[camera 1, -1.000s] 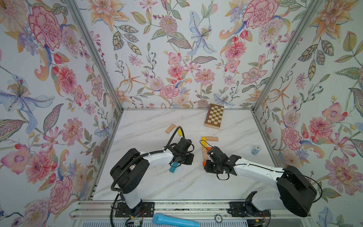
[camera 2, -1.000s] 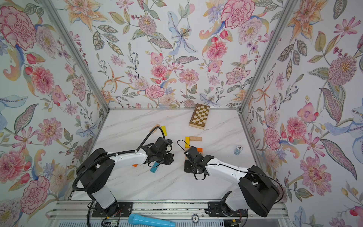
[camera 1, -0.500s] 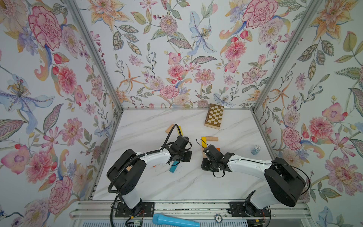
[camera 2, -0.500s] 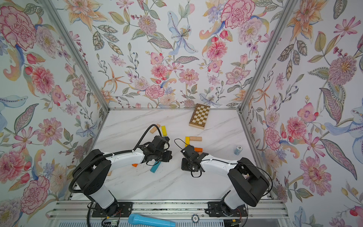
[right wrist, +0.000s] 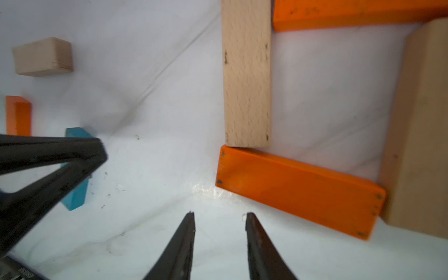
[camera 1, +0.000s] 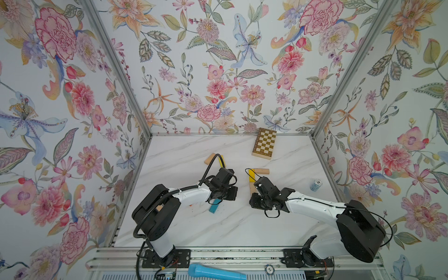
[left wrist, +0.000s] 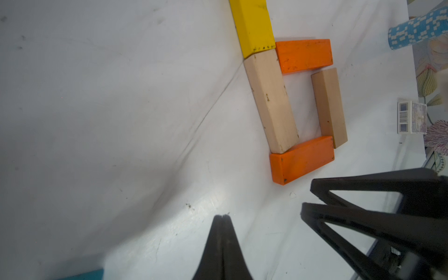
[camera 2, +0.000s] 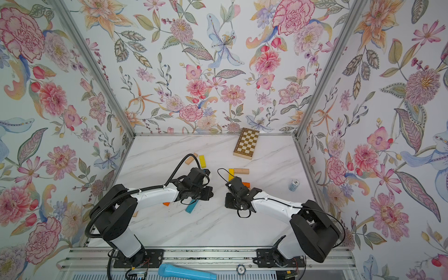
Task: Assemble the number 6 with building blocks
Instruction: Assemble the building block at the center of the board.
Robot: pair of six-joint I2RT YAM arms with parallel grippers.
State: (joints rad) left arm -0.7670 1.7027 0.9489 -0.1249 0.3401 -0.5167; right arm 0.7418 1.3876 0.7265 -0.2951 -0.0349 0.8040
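Mid-frame in a top view, the number 6 looks finished, so left pincer rests pressed together, right pincer half-spread, both empty.

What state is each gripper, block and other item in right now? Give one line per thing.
left gripper: shut, empty.
right gripper: open, empty.
square loop: four blocks laid flat.
orange block: part of the loop, skewed.
yellow block: flat, butted end to end against the loop.
teal block: lying loose, outside the figure.
chequered board: lying flat.
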